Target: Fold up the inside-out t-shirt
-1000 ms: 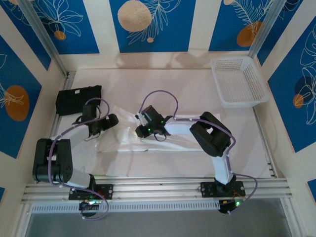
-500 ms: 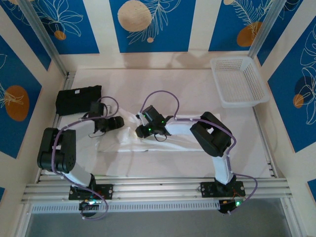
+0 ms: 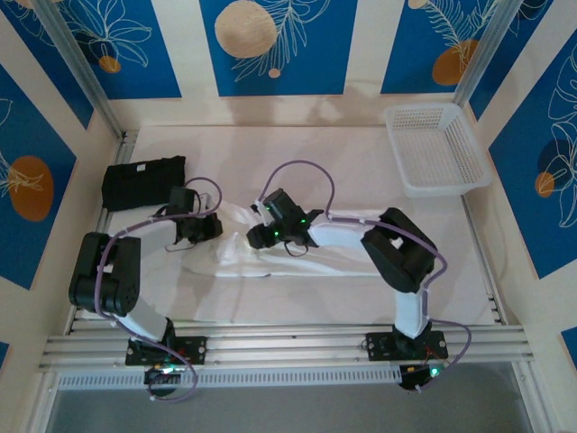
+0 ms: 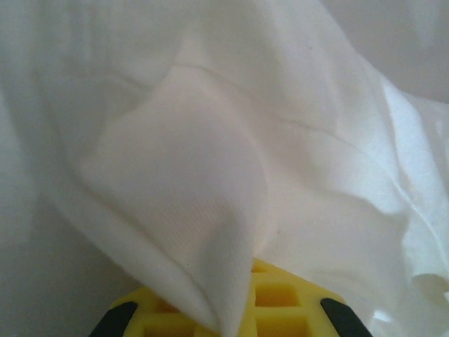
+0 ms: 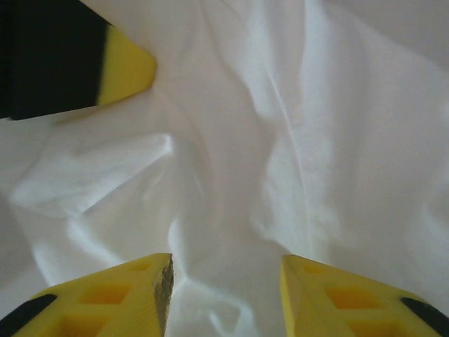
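Finding the inside-out t-shirt [image 3: 297,262] lying rumpled on the worktop [image 3: 361,171], right of the black garment [image 3: 142,183]. Clamping a raised fold in the closed left tool [image 3: 215,225]; holding the right tool [image 5: 224,274] spread, empty, above cloth. Likely handling light and limp; favouring hems, seams.

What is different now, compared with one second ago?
The left pincer, shut on the t-shirt, moved right toward the open right pincer. The shirt's left end bunched inward with it. The right arm's elbow swung outward to the right. The black garment and the basket stayed put.
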You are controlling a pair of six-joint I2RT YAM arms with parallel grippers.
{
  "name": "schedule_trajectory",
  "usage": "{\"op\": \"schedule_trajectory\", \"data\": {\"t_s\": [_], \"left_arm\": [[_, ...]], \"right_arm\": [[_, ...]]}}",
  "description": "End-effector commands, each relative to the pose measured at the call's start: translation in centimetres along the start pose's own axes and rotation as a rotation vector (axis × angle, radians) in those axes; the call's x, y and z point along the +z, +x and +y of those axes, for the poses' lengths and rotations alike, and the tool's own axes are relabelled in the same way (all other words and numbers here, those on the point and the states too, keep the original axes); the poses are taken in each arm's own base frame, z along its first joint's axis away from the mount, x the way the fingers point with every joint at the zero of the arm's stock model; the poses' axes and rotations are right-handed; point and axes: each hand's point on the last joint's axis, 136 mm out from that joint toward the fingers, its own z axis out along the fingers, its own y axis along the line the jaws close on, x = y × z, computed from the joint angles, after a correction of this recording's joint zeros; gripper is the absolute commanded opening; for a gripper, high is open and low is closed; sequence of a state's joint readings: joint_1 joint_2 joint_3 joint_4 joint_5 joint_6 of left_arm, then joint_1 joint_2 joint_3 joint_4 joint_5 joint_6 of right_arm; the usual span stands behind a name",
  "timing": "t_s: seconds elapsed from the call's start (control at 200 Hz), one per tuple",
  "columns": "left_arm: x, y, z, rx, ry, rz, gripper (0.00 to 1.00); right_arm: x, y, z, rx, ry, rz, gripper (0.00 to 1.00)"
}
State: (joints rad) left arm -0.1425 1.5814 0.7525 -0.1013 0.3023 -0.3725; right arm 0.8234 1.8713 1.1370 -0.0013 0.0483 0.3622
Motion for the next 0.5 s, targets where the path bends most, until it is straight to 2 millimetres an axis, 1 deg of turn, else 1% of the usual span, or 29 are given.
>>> {"op": "schedule_trajectory", "data": {"t_s": [0.0, 0.09, 0.185, 0.305, 0.39, 0.495], "left_arm": [[-2.0, -1.5, 0.7, -0.025, -0.063, -0.059, 0.00], [-3.5, -2.1, 1.1, -0.013, -0.132, -0.066, 0.00], [-5.5, -2.8, 2.3, 0.012, -0.247, -0.054, 0.00], [-8.9, -4.7, 4.4, 0.071, -0.443, -0.050, 0.00], [-12.3, -7.0, 5.9, 0.136, -0.614, -0.058, 0.00], [-17.4, -11.0, 7.2, 0.243, -0.858, -0.080, 0.00]], "right_arm": [[-3.3, -1.2, -0.9, 0.006, 0.029, -0.067, 0.48], [-5.5, -1.6, -1.8, 0.019, 0.052, -0.117, 0.49], [-7.4, -1.5, -2.9, 0.049, 0.064, -0.162, 0.49], [-9.2, -1.0, -4.0, 0.089, 0.068, -0.195, 0.49], [-10.3, -0.5, -4.6, 0.098, 0.082, -0.206, 0.49], [-11.6, -0.2, -5.1, 0.102, 0.095, -0.220, 0.50]]}}
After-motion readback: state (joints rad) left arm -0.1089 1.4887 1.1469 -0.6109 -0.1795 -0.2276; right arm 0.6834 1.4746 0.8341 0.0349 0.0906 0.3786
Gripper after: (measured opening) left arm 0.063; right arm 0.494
